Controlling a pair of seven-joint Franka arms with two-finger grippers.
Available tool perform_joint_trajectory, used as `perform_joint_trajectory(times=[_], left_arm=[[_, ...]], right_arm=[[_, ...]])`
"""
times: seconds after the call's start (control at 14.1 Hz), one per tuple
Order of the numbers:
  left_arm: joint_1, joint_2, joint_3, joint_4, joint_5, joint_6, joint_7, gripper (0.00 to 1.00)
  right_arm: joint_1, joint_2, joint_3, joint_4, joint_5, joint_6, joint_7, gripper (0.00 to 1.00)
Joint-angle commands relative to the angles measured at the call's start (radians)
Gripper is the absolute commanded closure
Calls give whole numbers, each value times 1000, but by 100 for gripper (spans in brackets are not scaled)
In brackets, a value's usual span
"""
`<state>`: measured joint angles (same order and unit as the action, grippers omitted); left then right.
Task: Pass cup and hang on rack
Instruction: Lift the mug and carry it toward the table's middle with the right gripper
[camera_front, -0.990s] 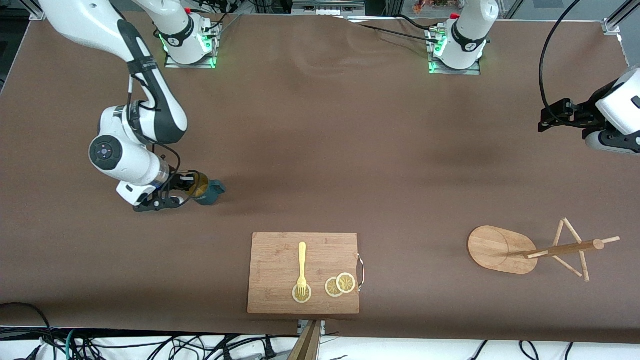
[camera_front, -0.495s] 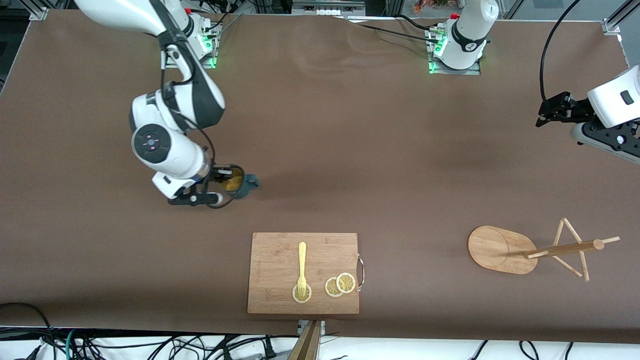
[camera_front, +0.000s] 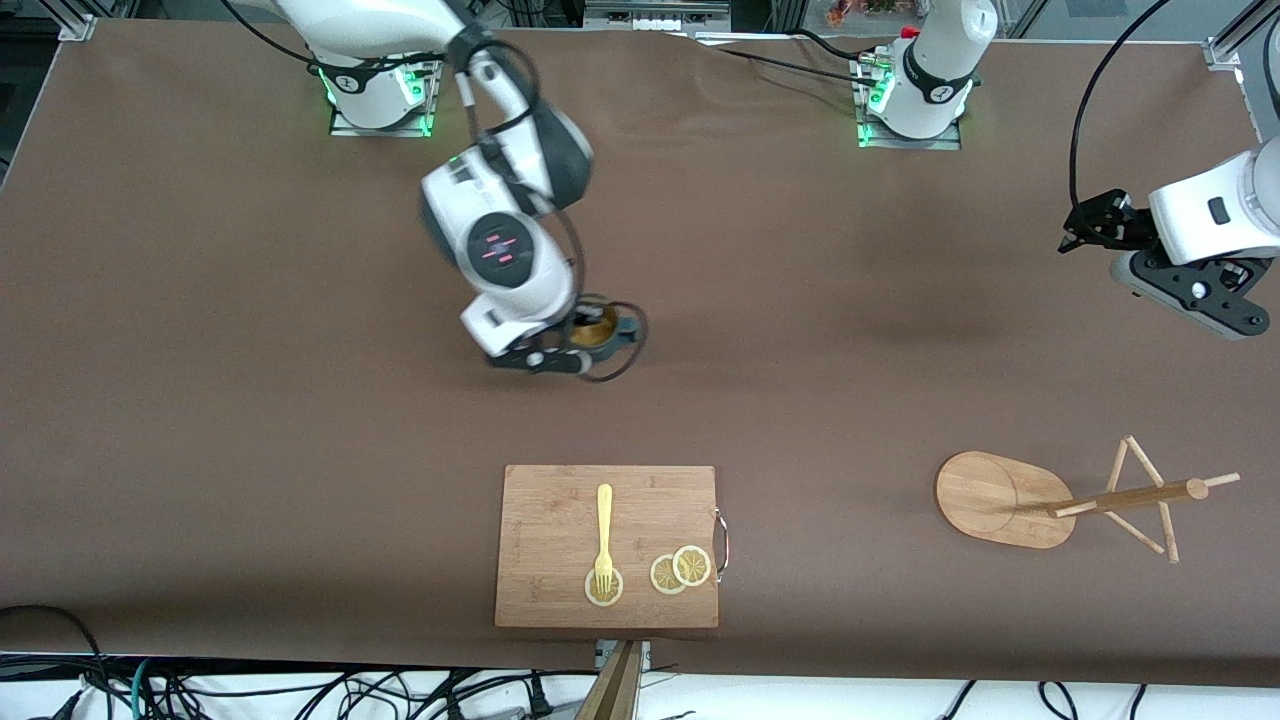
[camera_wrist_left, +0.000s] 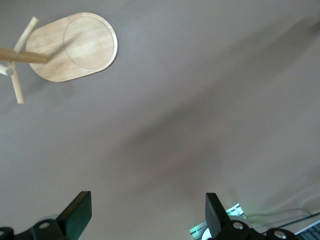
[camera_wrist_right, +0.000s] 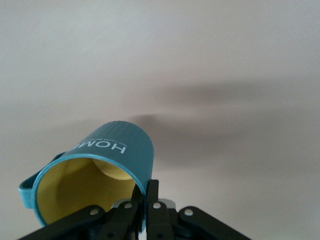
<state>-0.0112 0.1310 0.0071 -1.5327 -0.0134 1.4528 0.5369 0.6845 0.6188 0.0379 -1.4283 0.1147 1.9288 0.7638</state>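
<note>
The dark teal cup (camera_front: 598, 328), yellowish inside, hangs in my right gripper (camera_front: 588, 346) above the middle of the table. In the right wrist view the fingers (camera_wrist_right: 152, 192) pinch the cup's (camera_wrist_right: 120, 150) rim wall, one inside and one outside, with the handle (camera_wrist_right: 27, 187) off to one side. The wooden rack (camera_front: 1005, 498) stands on its oval base at the left arm's end, nearer the front camera, with post and pegs (camera_front: 1135, 493). My left gripper (camera_front: 1078, 224) is open and empty in the air over that end. In the left wrist view it (camera_wrist_left: 147, 212) frames bare table, with the rack (camera_wrist_left: 75, 47) farther off.
A rectangular wooden cutting board (camera_front: 560, 500) lies near the table's front edge at mid-table. It carries a yellow fork (camera_front: 603, 530) and lemon slices (camera_front: 680, 570). The brown table (camera_front: 800, 330) lies between the cup and the rack.
My right arm has carried the cup from the right arm's end to over the middle of the table. My left gripper has shifted slightly toward the middle.
</note>
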Motion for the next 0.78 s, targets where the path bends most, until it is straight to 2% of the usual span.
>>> perform_joint_trajectory(times=[0.0, 0.21, 0.57, 0.71], left_arm=[[3, -1, 4, -18, 1, 0, 80, 0], [16, 4, 4, -30, 1, 0, 124, 0], [42, 58, 4, -35, -35, 35, 368, 0], [42, 62, 4, -49, -39, 60, 390, 0]], right_arm=[[148, 131, -18, 156, 0, 28, 165, 100], [219, 206, -18, 236, 0, 67, 184, 100], [285, 246, -21, 241, -4, 144, 212, 100], [299, 263, -23, 241, -6, 176, 215, 100]])
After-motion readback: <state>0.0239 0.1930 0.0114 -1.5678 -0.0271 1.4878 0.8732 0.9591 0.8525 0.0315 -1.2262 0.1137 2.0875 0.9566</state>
